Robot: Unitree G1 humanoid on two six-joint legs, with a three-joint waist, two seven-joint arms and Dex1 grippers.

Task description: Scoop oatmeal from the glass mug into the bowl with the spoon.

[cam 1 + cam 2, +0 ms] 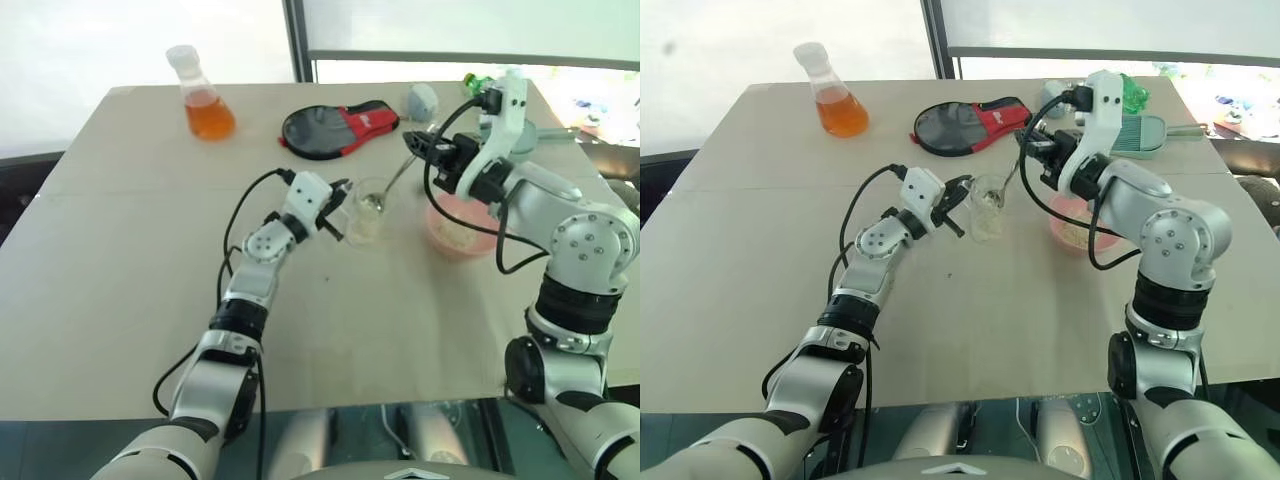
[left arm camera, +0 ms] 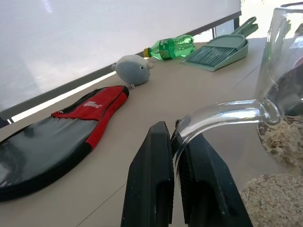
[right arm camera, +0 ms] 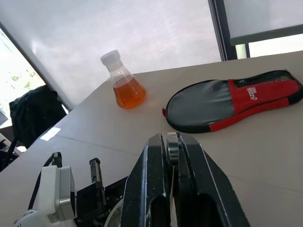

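The glass mug (image 1: 367, 212) stands mid-table with pale oatmeal (image 2: 279, 137) in its bottom. My left gripper (image 1: 343, 203) is shut on the mug's thin handle (image 2: 222, 113), which runs between its black fingers (image 2: 151, 161). My right gripper (image 1: 416, 146) hovers above and to the right of the mug, shut on the handle of the silver spoon (image 1: 398, 177). The spoon slants down, and its oval end sits down inside the mug. The pink bowl (image 1: 452, 232) lies under my right forearm, partly hidden, with oatmeal (image 1: 1072, 233) inside.
At the back left stands a flask with orange liquid (image 1: 206, 102). A red and grey mitt (image 1: 336, 128) lies behind the mug. A grey plush toy (image 1: 422, 100), a green bottle (image 2: 171, 46) and a teal dustpan (image 1: 1142, 135) sit at the back right.
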